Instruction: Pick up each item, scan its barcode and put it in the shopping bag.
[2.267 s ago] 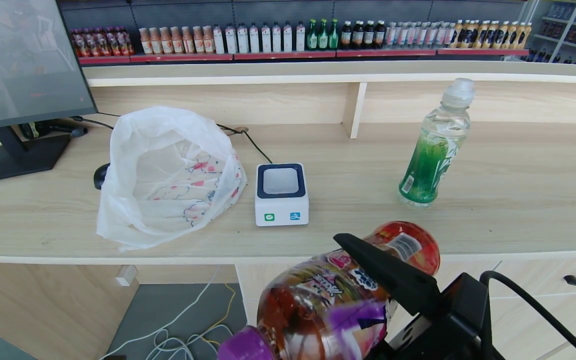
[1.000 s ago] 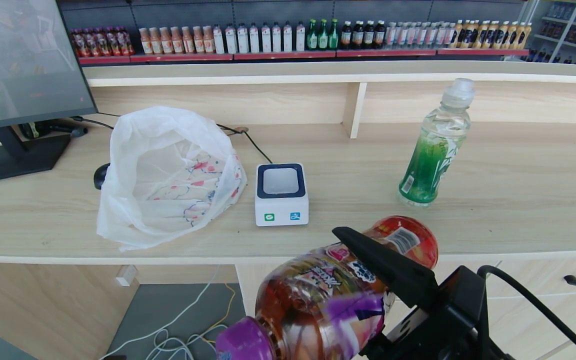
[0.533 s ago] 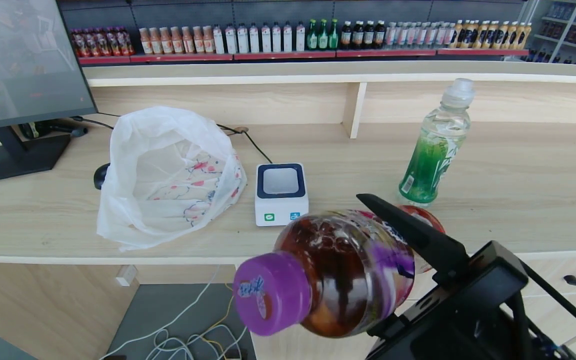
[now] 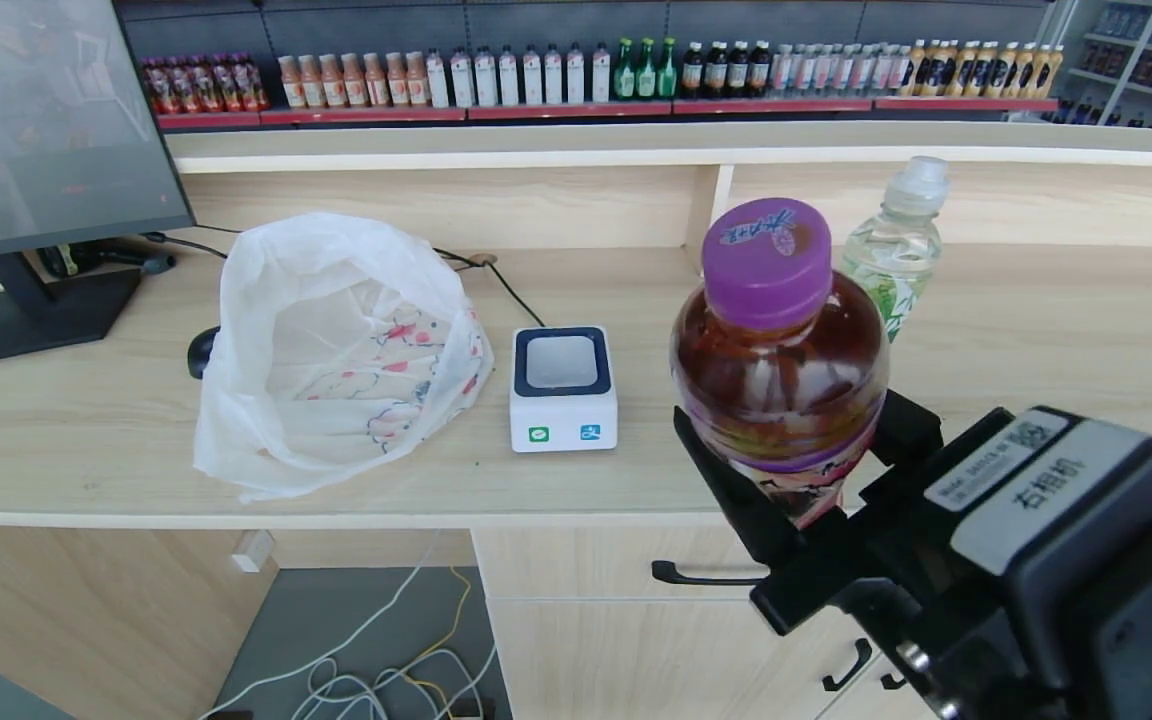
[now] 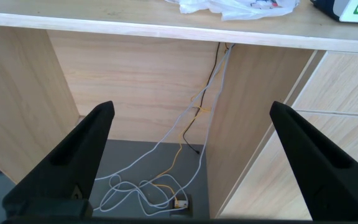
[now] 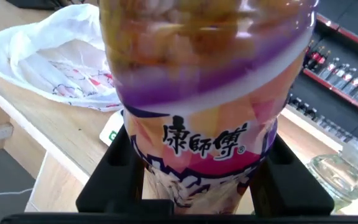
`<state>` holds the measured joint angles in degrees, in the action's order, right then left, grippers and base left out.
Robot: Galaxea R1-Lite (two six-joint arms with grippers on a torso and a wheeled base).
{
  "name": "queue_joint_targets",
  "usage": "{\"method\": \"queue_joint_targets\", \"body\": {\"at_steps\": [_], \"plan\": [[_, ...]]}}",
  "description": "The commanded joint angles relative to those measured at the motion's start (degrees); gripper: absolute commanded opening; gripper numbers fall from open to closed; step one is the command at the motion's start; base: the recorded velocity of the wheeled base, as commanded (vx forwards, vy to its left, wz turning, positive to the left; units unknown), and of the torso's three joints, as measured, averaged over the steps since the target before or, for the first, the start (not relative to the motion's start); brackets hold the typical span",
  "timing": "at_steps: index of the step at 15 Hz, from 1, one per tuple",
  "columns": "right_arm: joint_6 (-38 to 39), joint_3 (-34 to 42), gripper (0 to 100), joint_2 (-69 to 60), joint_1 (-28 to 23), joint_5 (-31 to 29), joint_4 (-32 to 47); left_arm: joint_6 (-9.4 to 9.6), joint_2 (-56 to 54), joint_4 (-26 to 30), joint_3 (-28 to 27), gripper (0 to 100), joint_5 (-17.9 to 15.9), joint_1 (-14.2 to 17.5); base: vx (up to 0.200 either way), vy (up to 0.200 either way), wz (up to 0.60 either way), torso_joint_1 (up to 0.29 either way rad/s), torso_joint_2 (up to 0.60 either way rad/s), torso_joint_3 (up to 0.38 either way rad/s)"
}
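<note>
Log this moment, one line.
right gripper: shut on purple-capped brown drink bottle, upright | left gripper: open, in front of wooden counter | white plastic bag: open

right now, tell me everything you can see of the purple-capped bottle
A clear plastic bottle of reddish-brown drink, purple cap, purple-and-pink label low on its body. It is upright in the air, cap up, clamped around the label by the right gripper's black fingers. It hides part of the green bottle behind it.
</note>
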<state>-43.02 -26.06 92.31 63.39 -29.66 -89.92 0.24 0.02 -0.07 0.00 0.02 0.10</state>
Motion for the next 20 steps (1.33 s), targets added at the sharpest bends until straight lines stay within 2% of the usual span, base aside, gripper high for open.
{"method": "queue_joint_targets", "body": {"at_steps": [1,2,3,7,10,12,14,17,20], "plan": [[8.13,-0.30,0,1.30,-2.83,0.22,-0.08,0.02,-0.02,-0.01,0.00,100,-0.02,-0.01,0.000,0.000,0.00,0.000,0.00,0.000],[8.57,-0.30,0,1.38,-2.92,0.22,-0.08,0.02,-0.02,-0.01,0.00,100,0.06,-0.01,0.000,0.000,0.00,0.000,0.00,0.000],[18.41,-1.62,0,2.61,-4.86,1.18,-0.08,0.02,-0.02,-0.01,0.00,100,-0.02,-0.01,0.000,0.000,0.00,0.000,0.00,0.000],[28.69,-1.89,0,2.00,-10.74,2.85,-0.08,0.02,-0.02,-0.01,0.00,100,0.06,-0.01,0.000,0.000,0.00,0.000,0.00,0.000],[34.23,-2.85,0,2.70,-19.89,11.64,-0.08,0.02,-0.02,-0.01,0.00,100,-0.02,-0.01,0.000,0.000,0.00,0.000,0.00,0.000],[34.93,-4.26,0,4.55,-24.98,24.47,-0.08,0.02,-0.02,-0.01,0.00,100,-0.02,-0.01,0.000,0.000,0.00,0.000,0.00,0.000],[37.92,-5.84,0,5.69,-28.59,27.99,-0.08,0.02,-0.02,-0.01,0.00,100,0.06,-0.01,0.000,0.000,0.00,0.000,0.00,0.000],[42.93,-10.15,0,7.89,-31.93,27.46,-0.08,0.02,-0.02,-0.01,0.00,100,0.06,-0.01,0.000,0.000,0.00,0.000,0.00,0.000],[43.46,-10.50,0,7.89,-32.72,26.94,-0.08,-0.16,-0.02,-0.01,0.00,100,-0.02,-0.01,0.000,0.000,0.00,0.000,0.00,0.000]]}}
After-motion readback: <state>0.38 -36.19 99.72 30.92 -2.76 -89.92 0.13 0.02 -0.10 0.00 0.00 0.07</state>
